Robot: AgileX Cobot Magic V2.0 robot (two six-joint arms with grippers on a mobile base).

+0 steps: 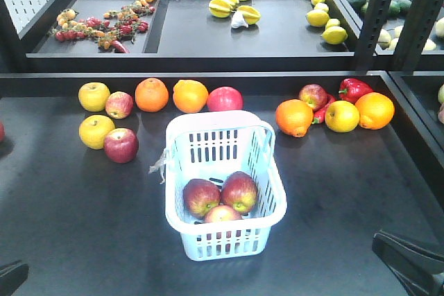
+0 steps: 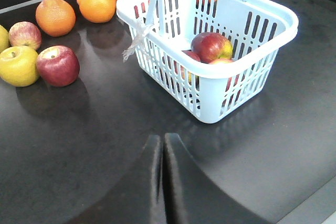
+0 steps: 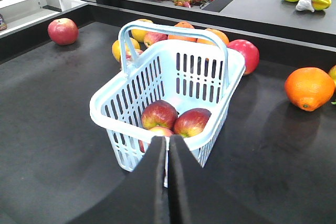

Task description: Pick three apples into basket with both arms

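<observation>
Three dark red apples lie together in the near end of the pale blue basket, which stands mid-table with its frayed tag on the left rim. The wrist views show the same apples inside the basket. My left gripper is shut and empty, hovering over bare table in front of the basket. My right gripper is shut and empty too, over bare table well to the right of the basket. In the front view only dark arm parts show at the bottom corners.
Loose apples, yellow fruits and oranges sit left and behind the basket. More oranges, an apple and a red pepper lie at right. A raised shelf edge runs behind.
</observation>
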